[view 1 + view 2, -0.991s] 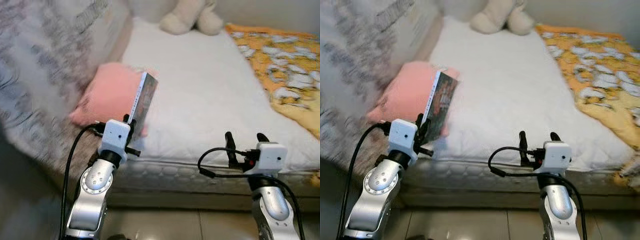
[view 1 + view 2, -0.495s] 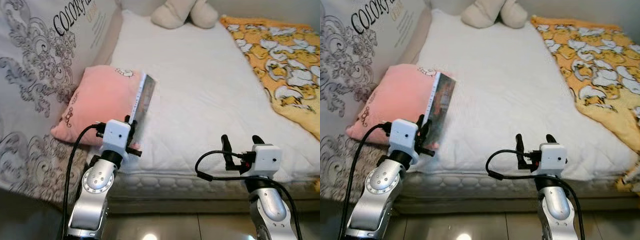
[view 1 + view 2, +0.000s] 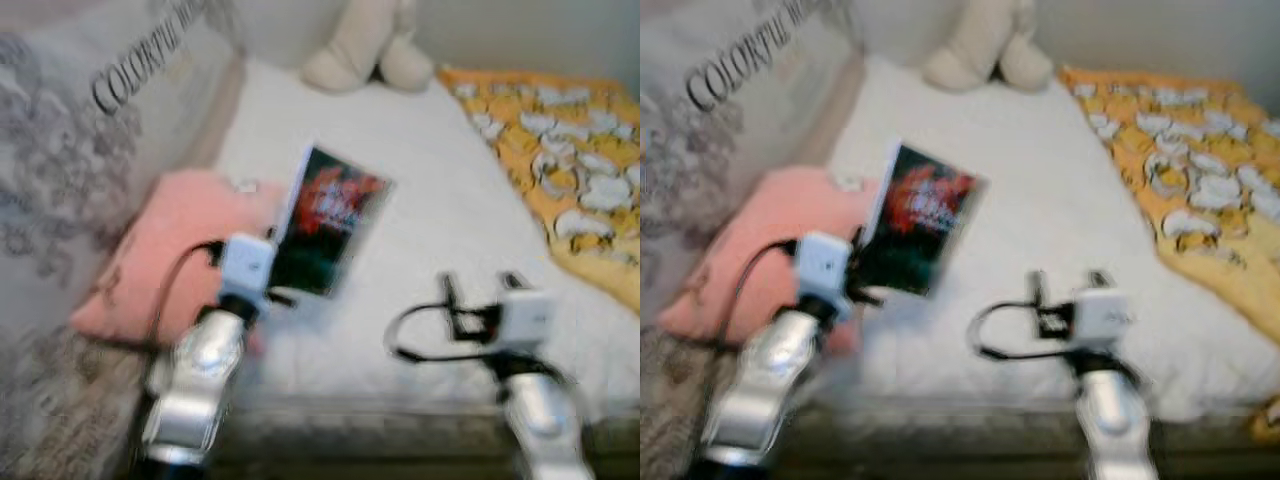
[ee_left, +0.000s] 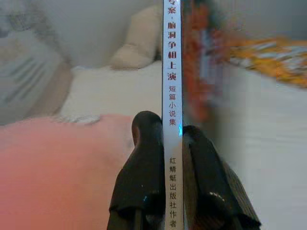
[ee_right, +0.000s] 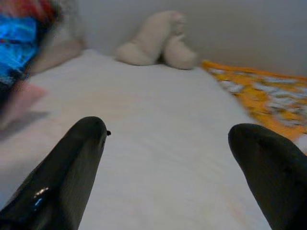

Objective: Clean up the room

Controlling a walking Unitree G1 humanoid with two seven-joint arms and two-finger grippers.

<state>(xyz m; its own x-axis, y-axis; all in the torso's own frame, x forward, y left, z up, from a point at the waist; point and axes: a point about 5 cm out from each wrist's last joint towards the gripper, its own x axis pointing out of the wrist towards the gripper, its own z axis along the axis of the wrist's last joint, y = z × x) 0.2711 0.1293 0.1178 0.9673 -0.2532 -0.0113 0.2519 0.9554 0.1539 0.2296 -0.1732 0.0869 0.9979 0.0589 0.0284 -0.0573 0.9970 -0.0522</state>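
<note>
Your left pincer [image 4: 171, 163] is clamped on the paperback book's [image 3: 327, 220] spine, holding it upright above the bed [image 3: 440, 210] beside the pink pillow [image 3: 165, 250], likely for carrying off, while your right pincer [image 5: 184, 163] hovers spread apart, empty.

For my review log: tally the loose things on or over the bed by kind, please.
Book: 1, clamped in the left claw
Pink pillow: 1
Cream plush toy: 1
Orange patterned blanket: 1
Large printed cushion: 1
Total: 5
</note>
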